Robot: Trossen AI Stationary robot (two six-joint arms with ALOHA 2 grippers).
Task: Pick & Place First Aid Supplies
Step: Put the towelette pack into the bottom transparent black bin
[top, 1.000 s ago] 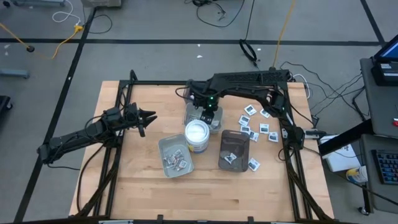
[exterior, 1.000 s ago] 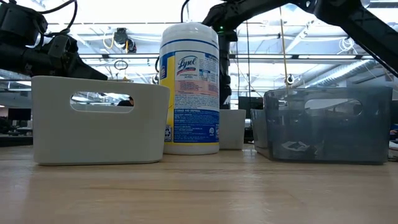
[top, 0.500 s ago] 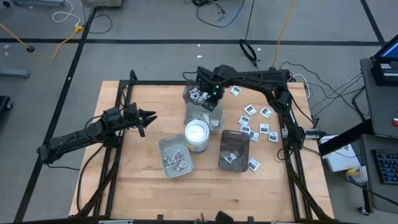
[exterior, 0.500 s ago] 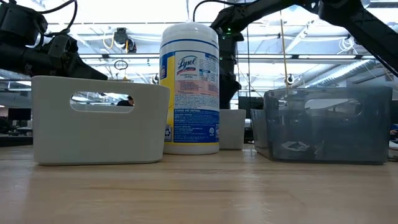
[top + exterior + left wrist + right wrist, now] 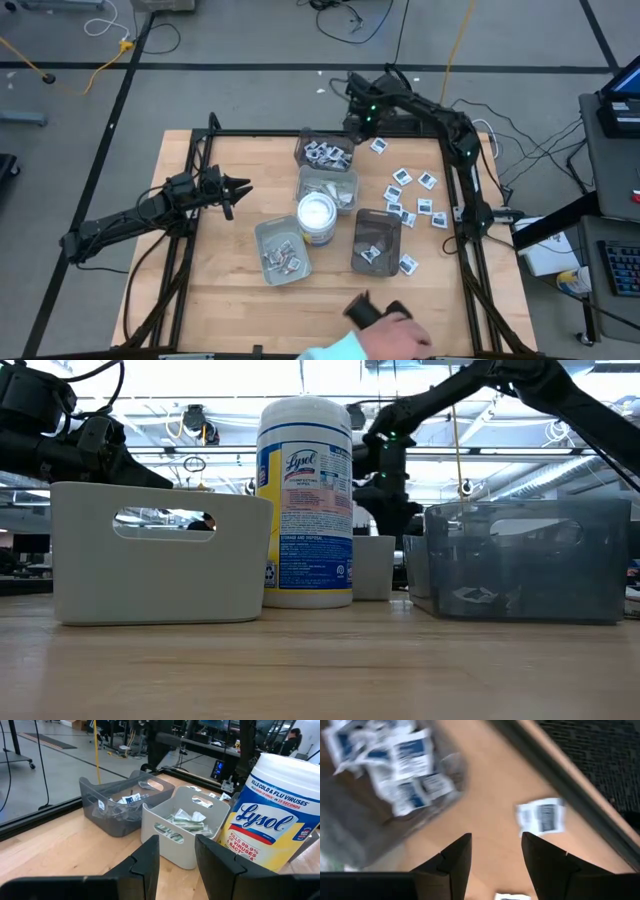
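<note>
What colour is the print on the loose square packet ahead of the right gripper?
Blue-dark print on the white square packet, clearest in the right wrist view.

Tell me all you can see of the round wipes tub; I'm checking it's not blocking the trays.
The wipes tub is a white plastic cylinder with a white lid and a yellow, blue and red Lysol label. It stands upright and closed near the middle of the table, among four trays: it sits right beside the white tray and a grey tray, though contact can't be judged. No gripper touches it.
</note>
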